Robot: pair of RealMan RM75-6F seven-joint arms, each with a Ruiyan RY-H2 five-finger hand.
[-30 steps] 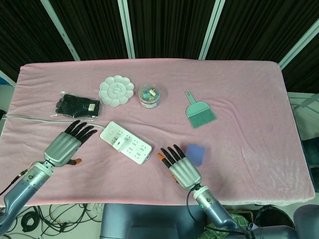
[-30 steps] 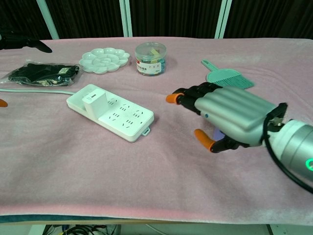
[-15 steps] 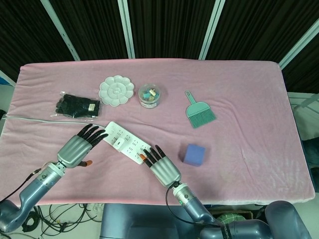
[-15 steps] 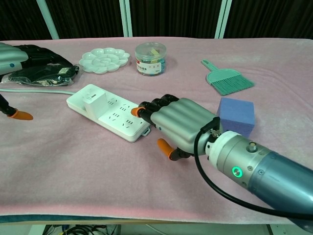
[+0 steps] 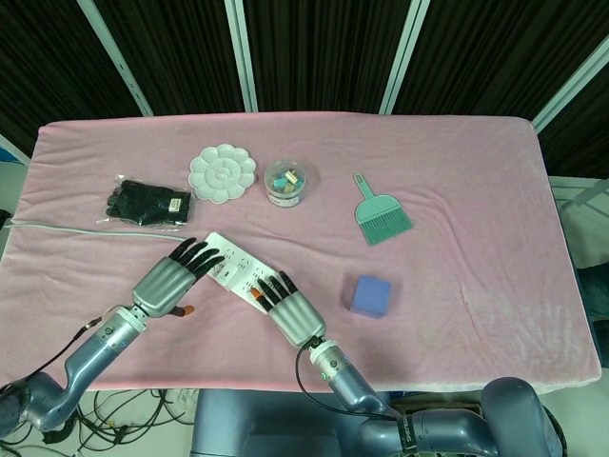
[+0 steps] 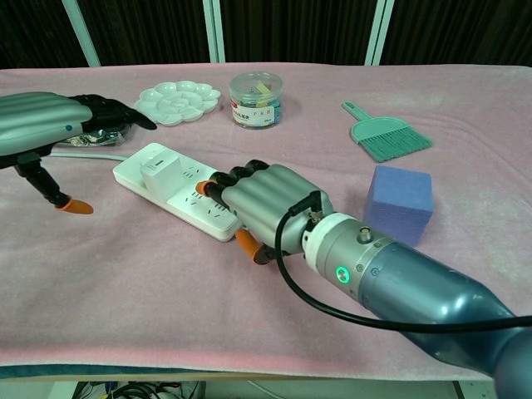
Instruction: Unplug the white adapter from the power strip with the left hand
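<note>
White adapter (image 6: 155, 173), the only one, is sitting plugged in the single power strip (image 6: 184, 193); right hand (image 6: 264, 208) is still moving in there, left hand (image 6: 51, 125) is hovering spread.

Pink-clothed table (image 5: 457, 181), dark curtains (image 5: 324, 48) behind — pale frame bars (image 5: 240, 52)

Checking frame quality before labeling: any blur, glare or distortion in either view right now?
Head view: evenly lit, sharp, soft shadows only; the left hand hides the white adapter. Chest view: wide-angle stretch makes the right hand and forearm loom large; slight sheen on the metal; white adapter and power strip crisp, no blown highlights.
</note>
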